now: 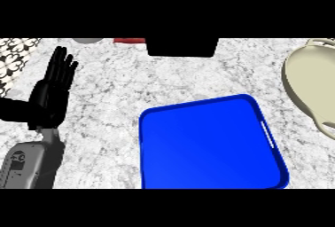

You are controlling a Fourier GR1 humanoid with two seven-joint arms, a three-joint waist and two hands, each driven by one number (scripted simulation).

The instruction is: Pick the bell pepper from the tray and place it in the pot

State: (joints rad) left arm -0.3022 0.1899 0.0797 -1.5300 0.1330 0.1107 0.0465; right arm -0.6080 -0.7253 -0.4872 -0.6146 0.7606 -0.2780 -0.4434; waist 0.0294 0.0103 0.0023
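A blue tray [209,146] lies on the marbled counter at the lower centre, and no bell pepper shows on it or anywhere else in view. The cream pot [313,84] sits at the right edge, partly cut off, with a handle at its top and another lower down. My left hand [51,95] rests at the left with its fingers straight and pointing up, holding nothing, well apart from the tray. My right hand does not show.
A black block [182,46] stands at the counter's back centre. Beside it are a red object [130,40] and a grey round object [87,40]. A patterned surface [13,57] borders the counter at the upper left.
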